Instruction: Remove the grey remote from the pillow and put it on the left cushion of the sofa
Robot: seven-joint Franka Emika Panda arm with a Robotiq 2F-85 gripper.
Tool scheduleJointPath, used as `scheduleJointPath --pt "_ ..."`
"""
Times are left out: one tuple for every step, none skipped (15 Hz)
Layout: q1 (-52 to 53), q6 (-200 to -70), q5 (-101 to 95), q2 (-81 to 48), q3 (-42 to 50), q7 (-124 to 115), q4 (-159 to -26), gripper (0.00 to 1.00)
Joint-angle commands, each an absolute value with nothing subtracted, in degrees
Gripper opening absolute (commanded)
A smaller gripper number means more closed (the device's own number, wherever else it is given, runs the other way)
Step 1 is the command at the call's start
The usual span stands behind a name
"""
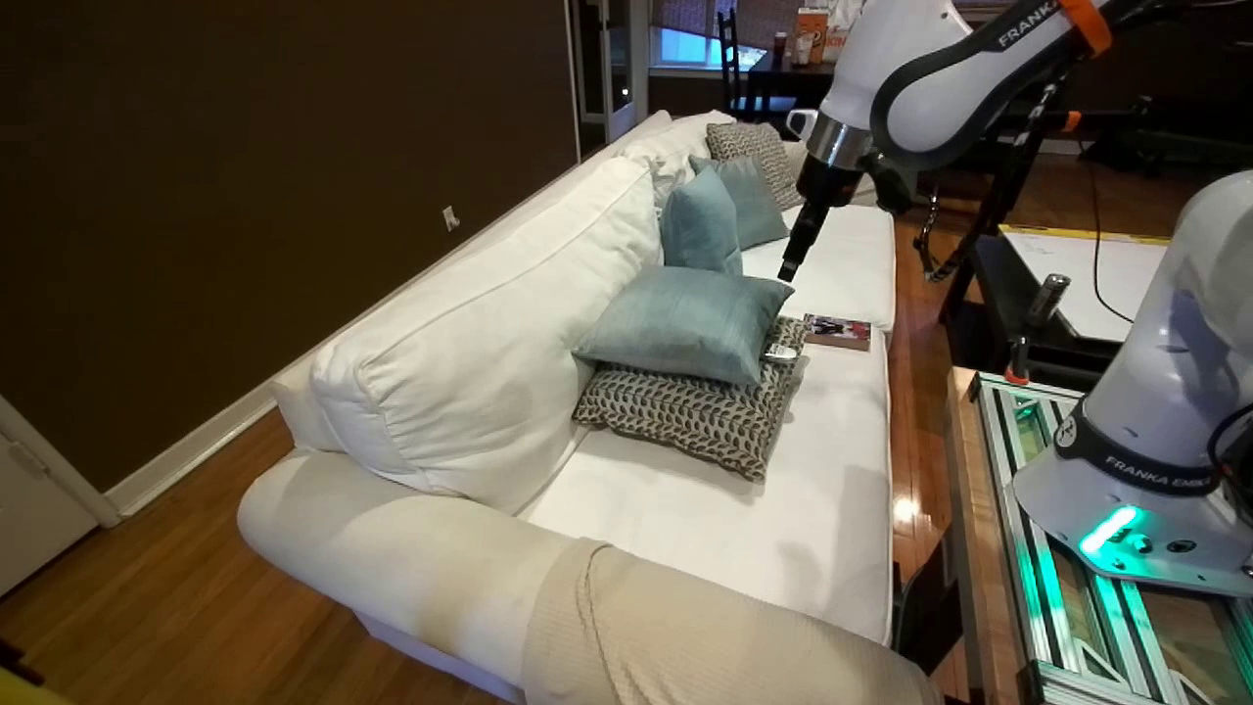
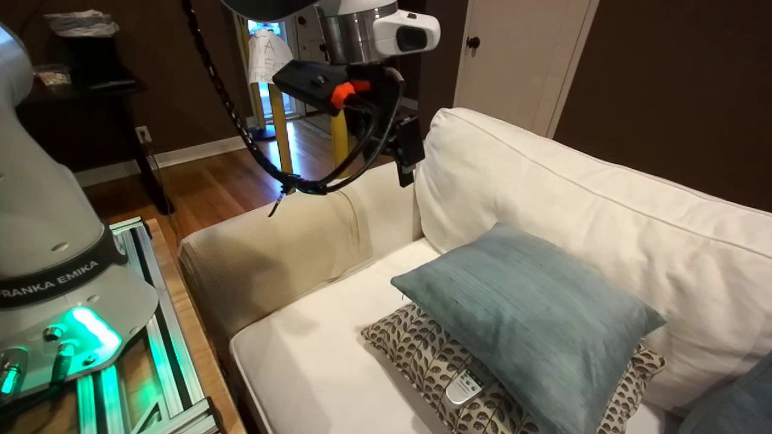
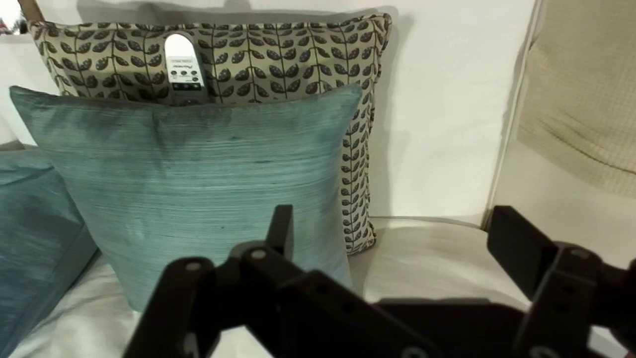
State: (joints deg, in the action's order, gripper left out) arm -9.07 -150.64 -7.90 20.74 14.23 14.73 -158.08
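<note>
Grey remote (image 2: 464, 387), in sight in all three views! And what a stage around it: the white sofa (image 1: 392, 529) stretches out before me, plump back cushions (image 1: 499, 343) lining its rear. On the seat comes the left cushion (image 1: 832, 470), broad, flat and white, and a beige cloth (image 1: 685, 636) drapes over the padded end beside it. Next down in size, a leaf-patterned pillow (image 1: 685, 416) lies on that left cushion, and a blue pillow (image 2: 531, 313) is stacked on top, set back so a strip of leaf print shows along the front. Farther along, another blue pillow (image 1: 700, 225) stands upright against the back.

Now my claw (image 3: 392, 223): it hangs in mid-air, well apart from the remote, fingers spread wide. In the wrist view one finger shows against the blue pillow, the other against white fabric. Smaller again, in an exterior view, a booklet (image 1: 837, 331) lies flat on the seat just beside the leaf-patterned pillow, a picture on its top face.

And smallest, that remote! It rests on the leaf-patterned pillow, pale rounded end toward the sofa's front, the other end running up to the blue pillow, whose edge hides the rest from my wrist camera; whether those two touch, I cannot tell
</note>
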Motion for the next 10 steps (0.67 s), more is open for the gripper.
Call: scheduleJointPath --pt "-9.7 -150.5 -7.6 20.8 13.5 14.9 -157.9 1.0" --pt "-9.6 -150.5 -7.6 20.8 13.3 14.9 -157.8 1.0" --pt "-9.5 -150.5 -7.6 20.9 13.0 14.8 -157.8 1.0" --pt "-9.5 -150.5 -7.6 20.9 12.8 14.8 -157.8 1.0" --pt "-9.5 -150.5 -7.6 20.9 12.8 14.8 -157.8 1.0" --pt "-9.5 -150.5 -7.6 20.9 12.8 14.8 -157.8 1.0" --pt "-9.3 -149.8 -7.3 20.0 13.1 15.2 -157.5 1.0" --pt "-9.2 -148.9 -6.5 17.9 14.1 16.0 -156.6 1.0" --pt "-6.5 -148.6 -1.9 15.7 18.1 22.6 -156.3 1.0" --pt "-6.5 -149.0 -0.2 13.9 19.8 25.1 -156.4 1.0"
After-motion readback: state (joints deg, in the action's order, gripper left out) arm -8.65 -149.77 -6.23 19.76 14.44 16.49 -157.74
